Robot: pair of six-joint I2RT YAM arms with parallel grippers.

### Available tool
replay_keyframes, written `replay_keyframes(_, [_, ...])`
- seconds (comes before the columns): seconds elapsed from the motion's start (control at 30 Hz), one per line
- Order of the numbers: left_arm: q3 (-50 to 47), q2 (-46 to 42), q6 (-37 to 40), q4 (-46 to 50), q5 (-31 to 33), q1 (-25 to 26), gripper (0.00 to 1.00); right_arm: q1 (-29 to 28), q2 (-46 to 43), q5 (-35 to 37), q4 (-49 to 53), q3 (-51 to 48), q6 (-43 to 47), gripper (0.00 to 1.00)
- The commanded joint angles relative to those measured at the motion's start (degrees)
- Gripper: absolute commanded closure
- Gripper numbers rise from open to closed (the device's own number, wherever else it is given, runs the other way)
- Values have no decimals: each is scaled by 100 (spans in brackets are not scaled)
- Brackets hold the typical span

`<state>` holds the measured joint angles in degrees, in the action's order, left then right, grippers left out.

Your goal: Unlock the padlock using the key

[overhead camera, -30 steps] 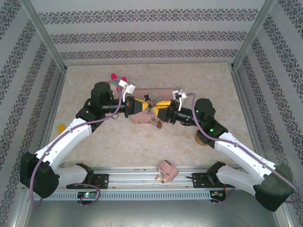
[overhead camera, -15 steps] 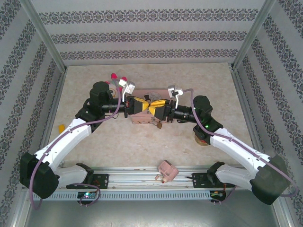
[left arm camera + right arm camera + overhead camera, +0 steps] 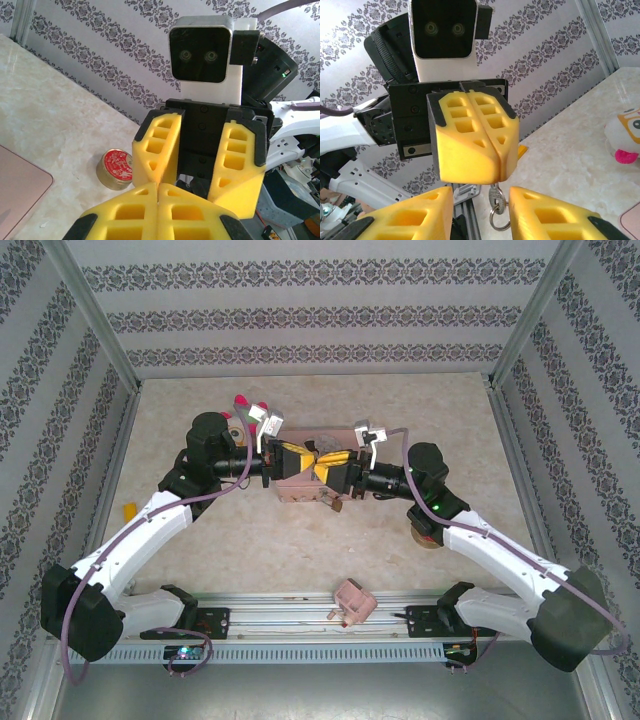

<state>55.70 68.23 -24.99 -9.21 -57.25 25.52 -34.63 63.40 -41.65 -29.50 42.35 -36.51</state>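
Left fingers [image 3: 460, 150] pressed flat together, tips pinching the upper end of a small dark metal piece hanging below them, thin ring at its foot. Taken for the key [image 3: 495, 193], though too small to be sure. Long axis near upright, ring end down. Padlock perhaps clamped above it between the yellow pads; cannot tell.

Right fingers [image 3: 410, 220] part open, holding nothing, facing the left pair tip to tip. Key off the middle of their gap, close to the right-hand finger, one finger to each side of it. Just ahead of the tips or level with them; depth not readable. So the right pair is the free one and the nearer for the grip to come.

Judged next: closing the right pair on the hanging part, square to its upright axis, then twisting. Calls for the pads to meet the key itself and not the loose ring, apt to swing aside at a touch.

From above, both pairs meeting over the pink tin [image 3: 300, 492], raised off the tabletop [image 3: 250, 540]. Farther out, a red-lidded round jar [image 3: 117, 169] on the right arm's side and a pink plug [image 3: 352, 600] by the front rail, well apart from the work.
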Motion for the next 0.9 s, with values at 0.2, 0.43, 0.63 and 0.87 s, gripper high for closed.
replay_keyframes(0.2, [-70, -17, -176, -465, -190, 45, 100, -78, 275, -128, -443, 87, -119, 70])
replay_keyframes(0.43, [-92, 2, -213, -503, -207, 45, 100, -105, 366, -142, -513, 133, -119, 75])
replay_keyframes(0.63, [-109, -28, -217, -546, -155, 45, 100, -103, 406, -142, -513, 108, -137, 74])
replay_keyframes(0.87, [-80, -17, -249, -599, -154, 46, 100, -112, 461, -177, -556, 116, -163, 75])
